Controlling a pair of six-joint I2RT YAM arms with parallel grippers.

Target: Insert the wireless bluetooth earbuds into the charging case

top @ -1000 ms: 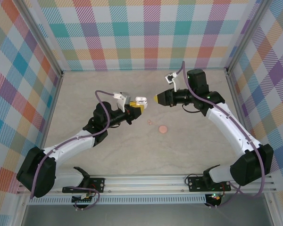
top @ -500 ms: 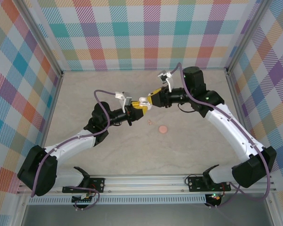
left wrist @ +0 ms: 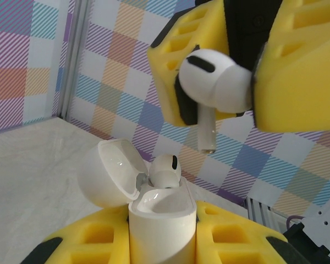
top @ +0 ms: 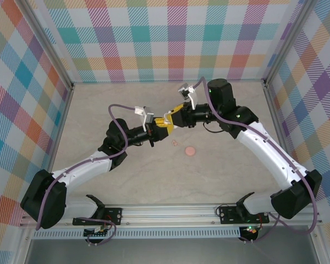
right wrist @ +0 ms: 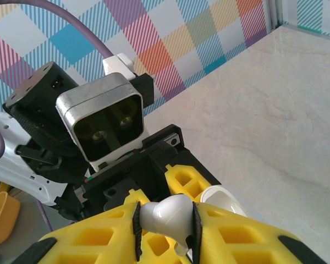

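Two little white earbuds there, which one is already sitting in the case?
The lower earbud, nestled in the open charging case held by the left gripper. The other earbud hangs above it, stem down, pinched by the right gripper.

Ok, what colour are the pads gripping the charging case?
Yellow pads, best seen in the left wrist view, flanking the white charging case.

Charging case — base cut off by the bottom edge, sides covered by left claw pads. Seated earbud: stem sunk inside case. Held earbud — flanks buried in right claw pads.
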